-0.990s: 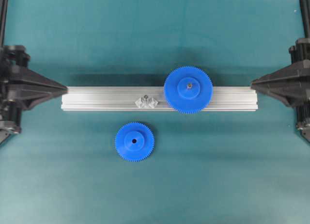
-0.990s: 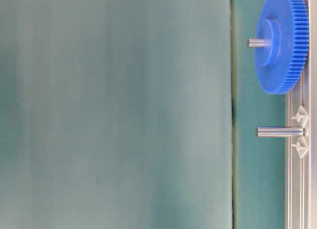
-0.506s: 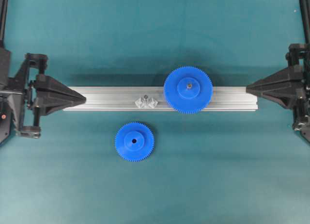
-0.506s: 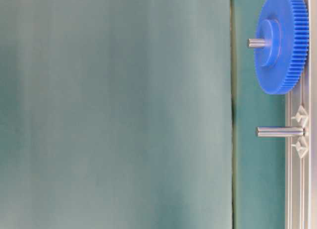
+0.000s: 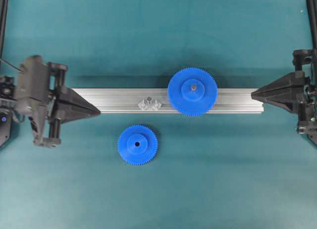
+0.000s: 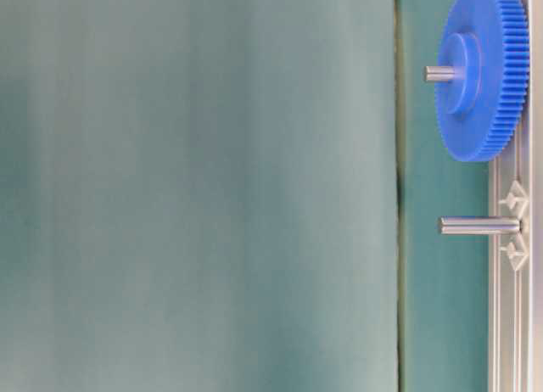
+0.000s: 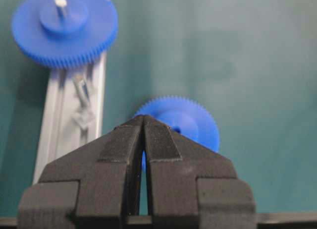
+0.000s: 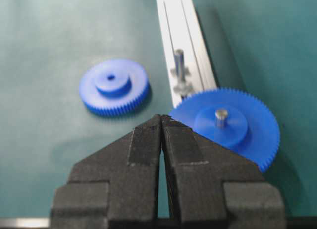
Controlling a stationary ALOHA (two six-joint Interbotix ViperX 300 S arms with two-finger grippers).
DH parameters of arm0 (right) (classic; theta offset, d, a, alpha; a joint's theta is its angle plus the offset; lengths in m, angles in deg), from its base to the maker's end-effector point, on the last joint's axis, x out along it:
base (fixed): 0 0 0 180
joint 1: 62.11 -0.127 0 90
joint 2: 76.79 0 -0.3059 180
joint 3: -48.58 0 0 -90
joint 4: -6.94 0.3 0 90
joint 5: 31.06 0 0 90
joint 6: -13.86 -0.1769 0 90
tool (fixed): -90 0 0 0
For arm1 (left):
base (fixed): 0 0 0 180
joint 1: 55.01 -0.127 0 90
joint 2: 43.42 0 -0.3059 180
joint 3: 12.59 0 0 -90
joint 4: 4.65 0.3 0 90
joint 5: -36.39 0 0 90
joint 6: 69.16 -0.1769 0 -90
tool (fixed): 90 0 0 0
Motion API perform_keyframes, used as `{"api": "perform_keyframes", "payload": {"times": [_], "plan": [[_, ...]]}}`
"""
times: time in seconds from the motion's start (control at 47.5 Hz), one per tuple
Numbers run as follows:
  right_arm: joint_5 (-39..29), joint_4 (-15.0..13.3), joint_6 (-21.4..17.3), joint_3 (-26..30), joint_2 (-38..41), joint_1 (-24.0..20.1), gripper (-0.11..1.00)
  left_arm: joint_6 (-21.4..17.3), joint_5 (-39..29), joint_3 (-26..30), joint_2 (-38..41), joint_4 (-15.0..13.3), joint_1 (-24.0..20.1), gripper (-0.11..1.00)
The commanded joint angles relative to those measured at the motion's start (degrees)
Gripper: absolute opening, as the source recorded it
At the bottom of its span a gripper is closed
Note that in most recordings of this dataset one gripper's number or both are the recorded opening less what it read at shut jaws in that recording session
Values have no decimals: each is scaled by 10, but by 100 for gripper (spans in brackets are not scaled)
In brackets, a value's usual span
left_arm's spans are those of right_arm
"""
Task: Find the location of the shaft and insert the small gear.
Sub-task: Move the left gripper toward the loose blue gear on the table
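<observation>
Overhead view: the small gear (image 5: 137,144) is seen lying flat on the green counter (image 5: 223,179), just in front of the aluminium rail (image 5: 237,100). The shaft (image 5: 147,99) is mounted upright on the rail, beside the larger gear (image 5: 192,91). The left end effector (image 5: 98,110) is closed and empty, its tip over the rail's left end. The right end effector (image 5: 253,94) is likewise closed on nothing, at the rail's right end.

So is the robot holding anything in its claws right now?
No. The left gripper and right gripper are both shut on nothing. The small gear lies alone on the table, untouched.
</observation>
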Motion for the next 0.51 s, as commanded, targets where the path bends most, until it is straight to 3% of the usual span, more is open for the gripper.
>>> {"api": "perform_keyframes", "payload": {"times": [0.0, 0.485], "plan": [[-8, 1, -5, 3, 5, 5, 2, -1, -21, 27, 18, 1, 10, 0], [-18, 1, -5, -15, 4, 8, 2, -2, -54, 98, 140, 1, 18, 0]]}}
